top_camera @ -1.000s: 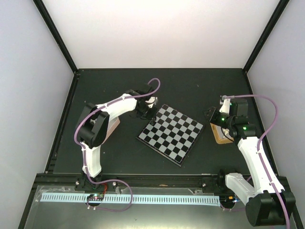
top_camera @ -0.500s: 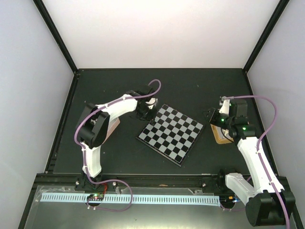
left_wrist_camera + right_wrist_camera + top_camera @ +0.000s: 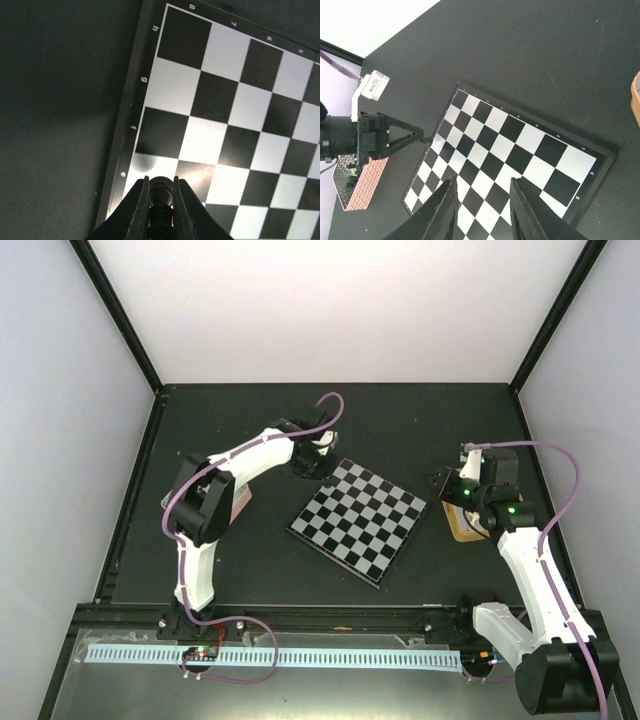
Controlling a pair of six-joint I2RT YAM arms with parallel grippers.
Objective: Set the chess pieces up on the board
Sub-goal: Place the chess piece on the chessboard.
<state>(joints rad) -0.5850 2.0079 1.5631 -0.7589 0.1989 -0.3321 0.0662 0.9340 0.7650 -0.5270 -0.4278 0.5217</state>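
Left gripper (image 3: 161, 180): pinched narrow on a black chessman (image 3: 160, 197), whose rounded head shows right at the fingertips.
Where the piece is: over the board (image 3: 235, 105), just inside the rim on the edge nearest the left arm and above the outermost row. I can't quite tell from here how high it hangs.
Right gripper (image 3: 482, 210): fingers partly apart with nothing between them, hovering above the board's opposite corner.
Board: every square in sight is bare, so the setup has barely begun.
Pink tin (image 3: 362, 182): on the table (image 3: 400, 420), off the board's left edge.
Risk, tipping: a release before the base sits flat would likely topple so small a piece and let it roll.
Risk, rim: this close to the edge, the base could land on the rim or straddle two squares.
Risk, shove: pressing down hard could slide the loose, skewed board.
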